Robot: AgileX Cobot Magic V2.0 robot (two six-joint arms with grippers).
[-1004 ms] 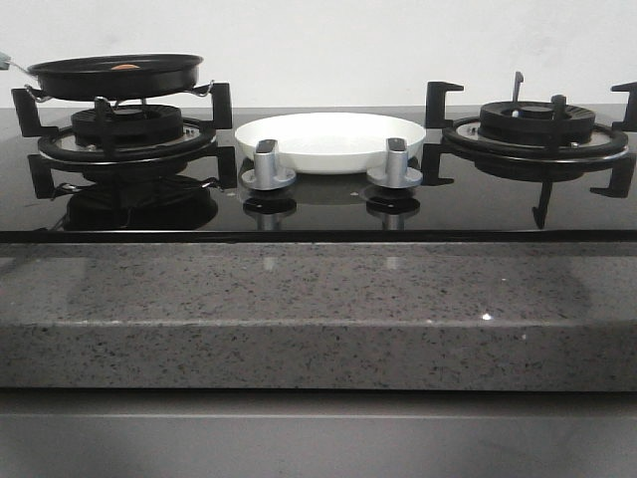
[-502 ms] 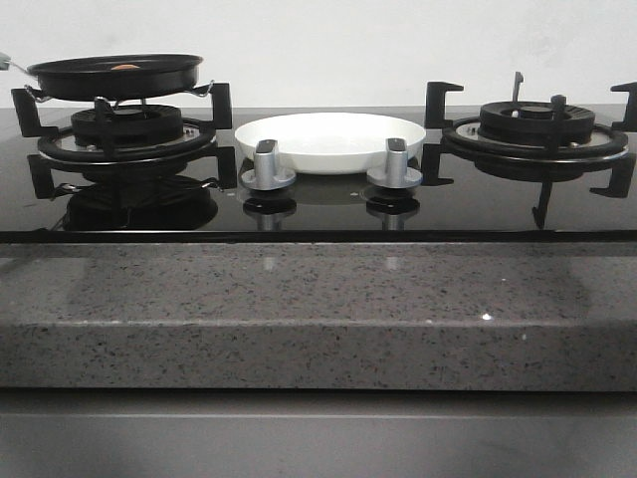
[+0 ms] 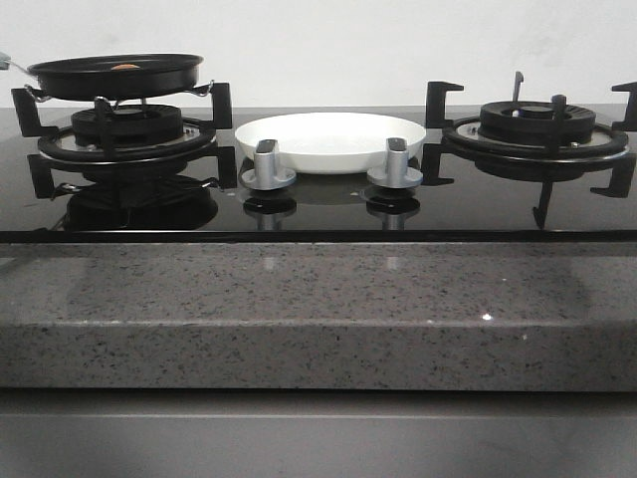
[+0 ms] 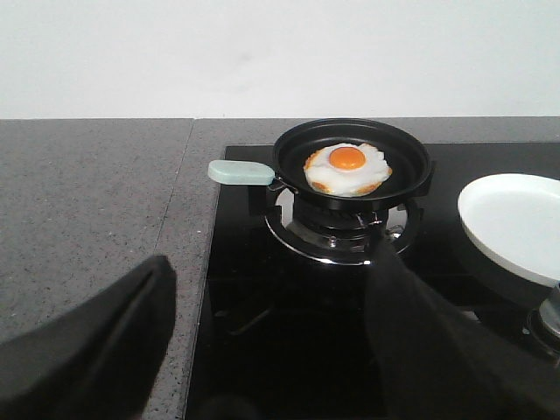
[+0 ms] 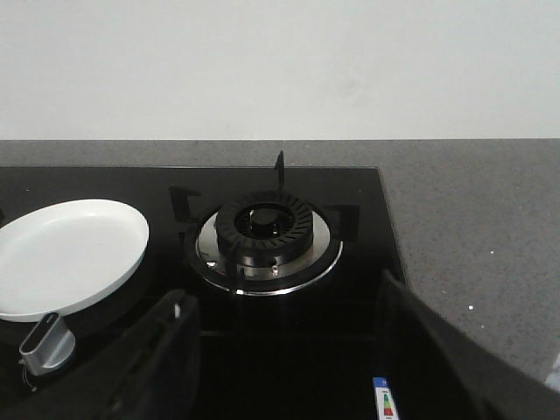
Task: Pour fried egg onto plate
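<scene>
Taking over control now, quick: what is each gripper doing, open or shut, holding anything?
Left gripper: open, holding nothing, short of the frying pan.
Right gripper: open, holding nothing, near the empty right burner.

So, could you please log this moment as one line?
fried egg: in pan on left burner | plate: bare, mid-hob | left tool: open | right tool: open

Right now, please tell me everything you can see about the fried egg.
The fried egg is flat, with an uneven white, browned edges and a round orange yolk near its middle. It looks whole. It lies in the black frying pan, which sits level on the left burner; the pan has a pale green handle. In the front view only a thin orange sliver shows above the pan's rim. The white plate stands apart, with nothing on it.
</scene>
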